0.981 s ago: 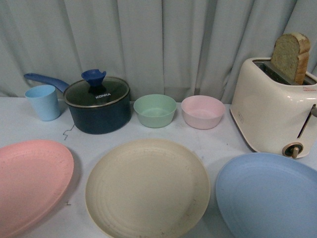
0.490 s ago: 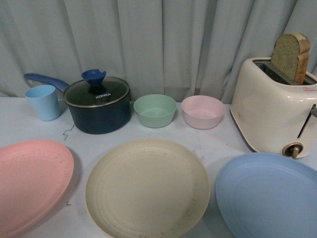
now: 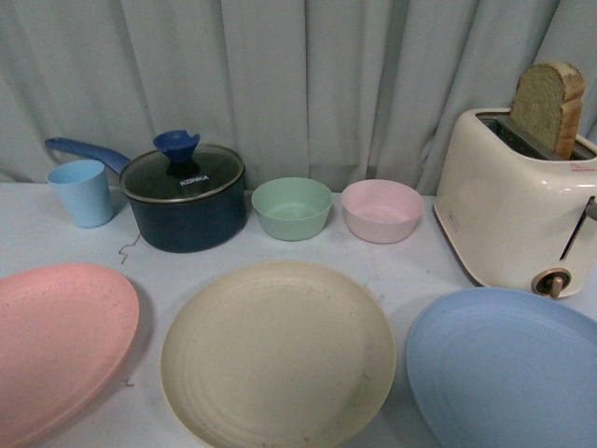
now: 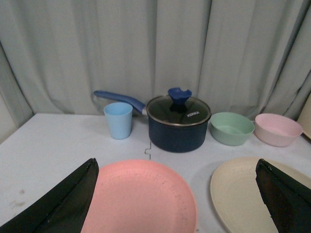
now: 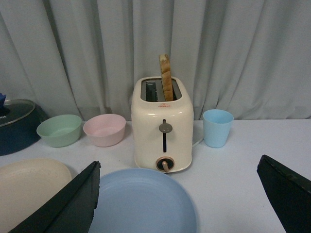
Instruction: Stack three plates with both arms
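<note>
Three plates lie side by side along the table's near edge: a pink plate [image 3: 56, 341] on the left, a cream-beige plate [image 3: 277, 353] in the middle and a light blue plate [image 3: 508, 369] on the right. No arm shows in the front view. The left gripper [image 4: 177, 194] is open, hanging above the pink plate [image 4: 141, 196] with the cream plate [image 4: 243, 194] beside it. The right gripper [image 5: 180, 199] is open above the light blue plate [image 5: 143, 201]. Nothing is between either pair of fingers.
Behind the plates stand a light blue cup [image 3: 82, 192], a dark blue lidded pot [image 3: 185, 198], a green bowl [image 3: 292, 207], a pink bowl [image 3: 381, 210] and a cream toaster [image 3: 518, 210] holding bread. A second blue cup [image 5: 217, 127] sits beside the toaster. Grey curtains hang behind.
</note>
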